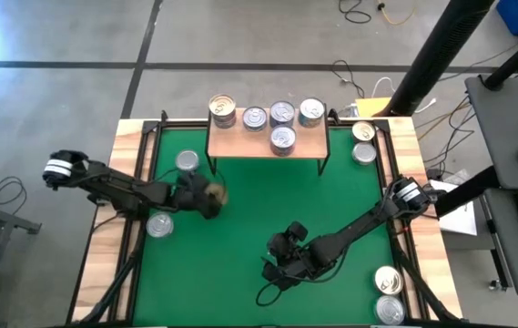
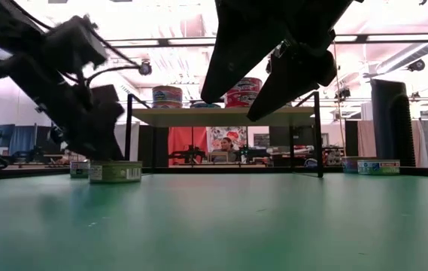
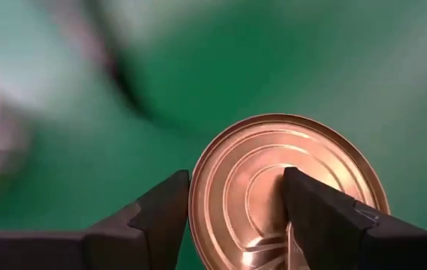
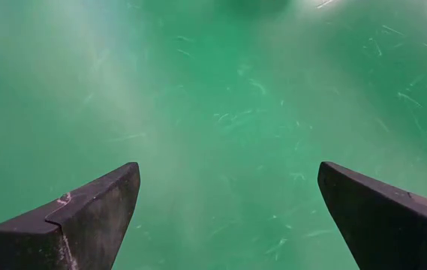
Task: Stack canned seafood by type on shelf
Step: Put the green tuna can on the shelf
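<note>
The shelf stands at the table's far side and carries several silver-topped tins of canned seafood. A gold-topped tin stands upright on the green mat at the left. My left gripper is right above it, slanting down, its fingers apart. One finger is at the lid's rim and the other is over the lid's middle. In the low view the gripper hangs just over the tin. My right gripper hovers open over bare mat at the middle near side. My left gripper comes at the gold tin's lid slanting from above. The gap between its fingers is narrower than the lid. Whether the fingertips touch the lid, I cannot tell.
Two more tins stand on the mat near my left arm. Two tins sit on the mat at the far right and two at the near right. Bare mat lies between the two arms.
</note>
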Tool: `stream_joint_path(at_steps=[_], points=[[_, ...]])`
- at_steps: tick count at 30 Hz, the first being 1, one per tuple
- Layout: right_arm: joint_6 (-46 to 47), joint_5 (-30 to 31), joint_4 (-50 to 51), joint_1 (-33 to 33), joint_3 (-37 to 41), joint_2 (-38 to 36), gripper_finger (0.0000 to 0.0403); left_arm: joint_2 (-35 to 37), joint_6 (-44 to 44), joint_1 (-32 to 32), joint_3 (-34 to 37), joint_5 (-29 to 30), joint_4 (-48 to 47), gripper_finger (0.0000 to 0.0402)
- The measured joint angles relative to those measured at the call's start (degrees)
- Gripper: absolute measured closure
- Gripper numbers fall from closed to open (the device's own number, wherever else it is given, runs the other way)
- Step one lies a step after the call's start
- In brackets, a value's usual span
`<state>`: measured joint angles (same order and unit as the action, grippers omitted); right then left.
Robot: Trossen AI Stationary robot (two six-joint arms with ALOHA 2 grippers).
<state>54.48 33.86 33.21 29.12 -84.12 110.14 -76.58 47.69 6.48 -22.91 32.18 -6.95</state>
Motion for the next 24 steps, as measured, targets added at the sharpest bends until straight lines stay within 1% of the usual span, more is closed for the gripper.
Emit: stream_joint_path(at_steps=[2, 5, 8, 10, 12, 14, 16, 19, 21, 24], points=[[0.0, -0.2, 0.0, 0.0, 0.0, -0.1, 0.0003, 0.7, -2.2, 4.6, 0.2, -3.2, 3.2, 0.0202], [-0.3, -0.3, 0.0, 0.0, 0.0, -0.1, 0.0003, 2.6, -6.9, 12.1, 0.6, -5.7, 8.5, 0.0203], [-0.8, 0.8, 0.0, 0.0, 0.0, 0.2, 0.0003, 4.5, -8.8, 18.7, 0.5, -3.9, 11.0, 0.0204], [-0.6, 2.3, -0.1, 0.0, 0.1, 0.7, 0.0003, 4.5, -7.3, 22.6, 0.7, -0.8, 9.5, 0.0204], [-0.5, 3.3, -1.4, -0.2, 0.1, 2.1, 0.0003, 4.2, -3.8, 26.0, 0.9, 2.1, 7.0, 0.0203], [-0.9, 3.7, -2.7, -0.7, 0.2, 3.8, 0.0003, 3.9, 0.3, 29.0, 0.9, 3.9, 6.0, 0.0203], [-2.4, 3.7, -5.8, -1.5, 0.2, 5.4, 0.0003, 3.7, 3.5, 31.6, 1.0, 4.0, 5.2, 0.0203], [-6.1, 3.6, -10.7, -2.8, 0.2, 7.8, 0.0003, 3.7, 4.0, 35.6, 0.8, 4.3, 5.0, 0.0203], [-8.4, 3.6, -12.8, -3.8, 0.2, 9.0, 0.0003, 3.8, 4.2, 38.0, 0.2, 4.4, 3.0, 0.0203], [-10.1, 3.7, -14.3, -5.4, 0.2, 10.0, 0.0003, 3.8, 7.0, 41.7, -0.8, 3.9, -0.5, 0.0203]])
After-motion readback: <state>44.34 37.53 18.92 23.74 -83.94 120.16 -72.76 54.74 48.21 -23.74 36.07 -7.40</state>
